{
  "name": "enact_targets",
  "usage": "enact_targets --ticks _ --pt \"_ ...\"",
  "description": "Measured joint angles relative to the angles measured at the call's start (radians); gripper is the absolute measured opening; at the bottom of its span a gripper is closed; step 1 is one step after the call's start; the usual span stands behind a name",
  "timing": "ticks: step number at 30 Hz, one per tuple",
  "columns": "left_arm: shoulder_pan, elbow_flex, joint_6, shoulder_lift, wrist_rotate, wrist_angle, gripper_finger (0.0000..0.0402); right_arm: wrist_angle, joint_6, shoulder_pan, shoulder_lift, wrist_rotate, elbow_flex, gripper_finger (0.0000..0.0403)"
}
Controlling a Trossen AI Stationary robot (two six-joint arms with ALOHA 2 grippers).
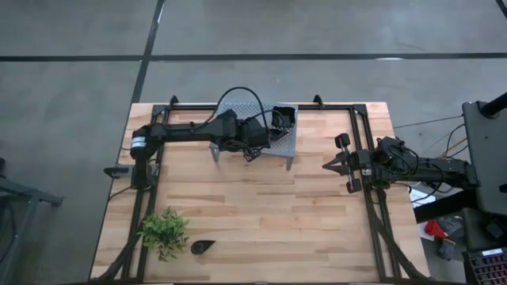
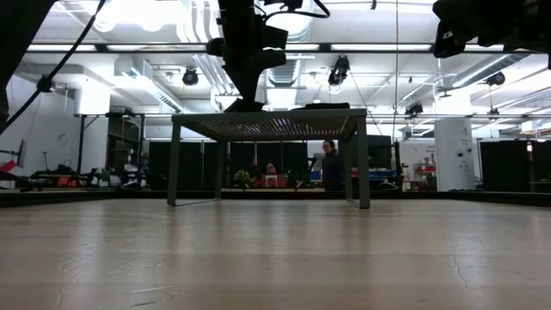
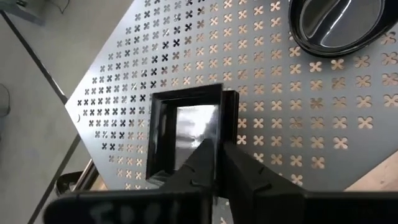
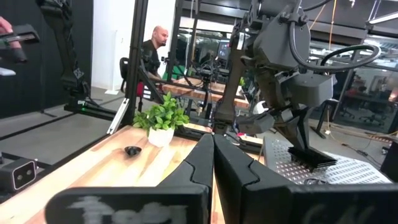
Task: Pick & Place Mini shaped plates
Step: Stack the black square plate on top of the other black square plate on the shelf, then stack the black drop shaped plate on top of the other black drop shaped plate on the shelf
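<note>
A small square black plate (image 3: 186, 134) lies on the top of the grey perforated rack (image 1: 287, 146) at the table's far middle. My left gripper (image 3: 219, 149) reaches down over the rack and is shut on this plate. A larger rounded black plate (image 3: 339, 25) lies farther along the rack top. A teardrop-shaped black plate (image 1: 203, 247) rests on the table near its front edge, beside the plant. My right gripper (image 1: 329, 165) waits shut at the table's right side, holding nothing. My left gripper pinches one side rim (image 3: 225, 121) of the square plate between its two fingers, one finger (image 3: 205, 155) over the plate's hollow and the other outside the rim. The fingers slant down from the table's left side. The plate's underside sits flat on the rack top.
A small green plant (image 1: 165, 231) in a white pot stands at the table's near left. The rack stands on thin legs (image 2: 174, 164) with open room beneath. People sit in the room beyond the far edge (image 2: 327, 164). Bare wood fills the table's middle.
</note>
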Motion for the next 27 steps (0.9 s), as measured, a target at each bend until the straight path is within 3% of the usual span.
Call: enact_targets --ticks 9,14,20,27 --pt "-0.001 0.007 0.002 0.0 0.001 -0.019 0.0087 0.0 -0.004 0.0 0.0 0.0 0.0 0.0008" --pt "-0.035 0.028 -0.042 -0.004 0.081 -0.072 0.0102 0.0 -0.001 0.0 0.0 0.0 0.0 0.0008" --pt "-0.145 0.026 -0.095 -0.013 0.166 -0.081 0.0102 0.0 -0.001 0.0 0.0 0.0 0.0 0.0008" --pt "-0.351 0.017 -0.229 -0.013 0.211 -0.084 0.0103 0.0 -0.003 0.0 0.0 0.0 0.0 0.0008"
